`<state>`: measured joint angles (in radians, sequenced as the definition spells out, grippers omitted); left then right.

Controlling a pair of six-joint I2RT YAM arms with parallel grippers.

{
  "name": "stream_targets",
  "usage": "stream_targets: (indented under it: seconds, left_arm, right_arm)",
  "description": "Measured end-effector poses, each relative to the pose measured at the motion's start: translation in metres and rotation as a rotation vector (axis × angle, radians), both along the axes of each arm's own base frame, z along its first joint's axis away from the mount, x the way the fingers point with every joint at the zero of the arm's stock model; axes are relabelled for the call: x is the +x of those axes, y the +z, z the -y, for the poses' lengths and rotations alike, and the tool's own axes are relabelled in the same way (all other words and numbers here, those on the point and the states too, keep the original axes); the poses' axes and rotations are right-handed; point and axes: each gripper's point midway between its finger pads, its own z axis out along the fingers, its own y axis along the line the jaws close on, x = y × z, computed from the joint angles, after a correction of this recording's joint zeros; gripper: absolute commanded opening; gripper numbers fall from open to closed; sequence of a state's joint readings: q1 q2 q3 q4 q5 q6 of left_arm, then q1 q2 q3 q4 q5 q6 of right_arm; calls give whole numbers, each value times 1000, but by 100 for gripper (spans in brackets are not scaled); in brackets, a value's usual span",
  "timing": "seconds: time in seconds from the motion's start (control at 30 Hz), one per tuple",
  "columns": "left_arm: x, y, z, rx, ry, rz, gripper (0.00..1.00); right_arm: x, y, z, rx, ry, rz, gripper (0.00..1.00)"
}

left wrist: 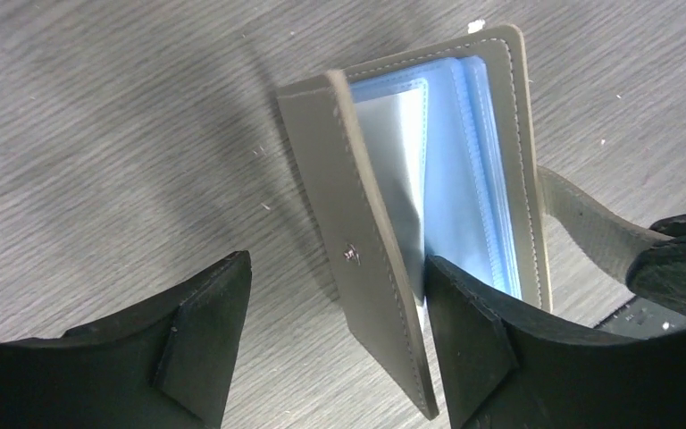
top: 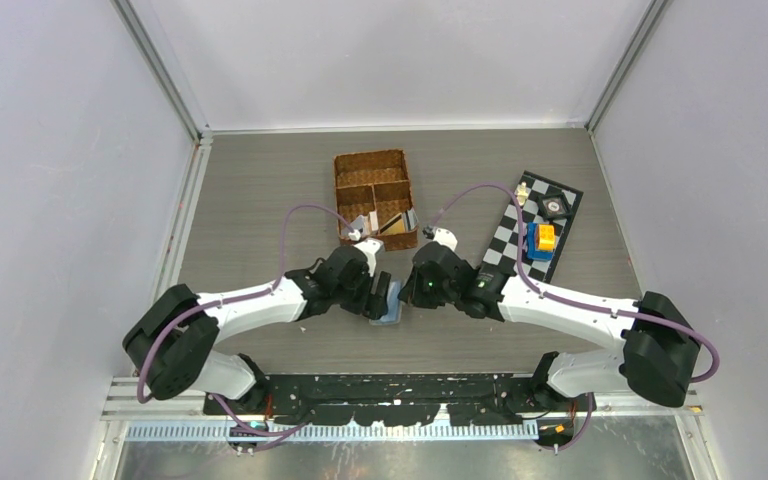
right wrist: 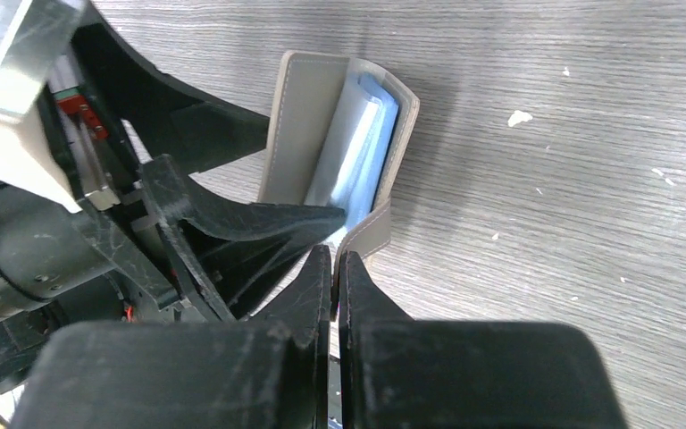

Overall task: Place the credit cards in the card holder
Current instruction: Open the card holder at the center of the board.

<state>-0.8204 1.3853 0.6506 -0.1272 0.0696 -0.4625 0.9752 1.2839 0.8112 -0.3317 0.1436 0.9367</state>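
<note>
Holder: your holder (left wrist: 357,206) is held up by its tab between the two wrists, its front cover lifted off the blue sleeves (left wrist: 455,170).
Right claw: your right gripper (right wrist: 335,255) is clenched on the tab (left wrist: 581,219). This looks like an anchor, so the holder can't slide or flip shut.
Left claw: your left gripper (left wrist: 335,273) is released and wide. One finger (left wrist: 473,340) is inside by the sleeves and the other is outside, with the cover between them. It looks like a prop to hold the mouth open, not a grasp.
Cards: your cards (top: 392,222) lie in the near compartments of the basket (top: 344,185), just beyond the holder. Neither claw holds one. A pale sheet behind the cover may be a sleeve or a card; you can't tell which.
Around: a chequered mat (top: 510,235) with small objects lies to the right, well apart.
In the way: both claws are busy at the holder, so you have none free to fetch a card. Pulling the left one out may let the cover drop shut. Its inner finger also crowds the sleeve mouths.
</note>
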Motion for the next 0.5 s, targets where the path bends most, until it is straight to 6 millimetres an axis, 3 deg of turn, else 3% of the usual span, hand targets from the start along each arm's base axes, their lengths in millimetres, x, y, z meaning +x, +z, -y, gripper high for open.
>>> stream_targets:
  seconds: [0.2,0.5]
  left_arm:
    - [11,-1,-11,63,66,56,65]
    - [24,16,-24,76,150,139,62]
  right_arm:
    - [-1,-9,11,-59,-9,-3,0]
    - [-2,-22,25,-144,-16,-10,1]
